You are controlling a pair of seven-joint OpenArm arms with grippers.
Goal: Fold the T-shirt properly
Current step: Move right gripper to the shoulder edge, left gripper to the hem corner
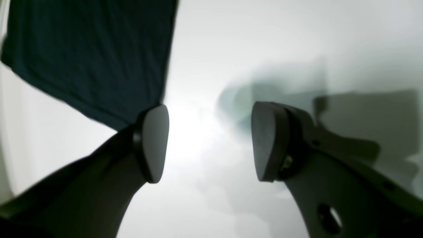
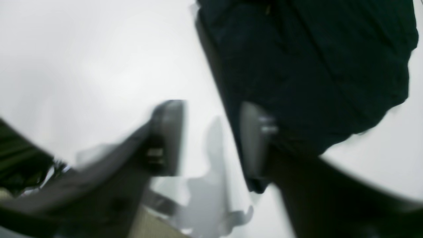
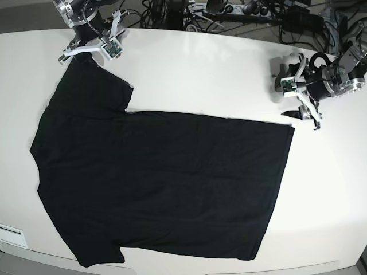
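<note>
The black T-shirt (image 3: 160, 183) lies spread flat on the white table (image 3: 200, 69), plain side up, no print showing. Its hem is on the right and its sleeves are on the left. My right gripper (image 3: 92, 52) is open just above the tip of the far sleeve. In the right wrist view the right gripper (image 2: 211, 138) is blurred, with black cloth (image 2: 314, 66) beside one finger. My left gripper (image 3: 293, 96) is open just beyond the far hem corner. In the left wrist view the left gripper (image 1: 210, 142) is over bare table, the cloth (image 1: 89, 56) beside its left finger.
Cables and power strips (image 3: 229, 11) run along the table's far edge. The shirt's near hem corner lies close to the table's front edge (image 3: 298, 266). A white label (image 3: 11, 236) sits at the front left edge.
</note>
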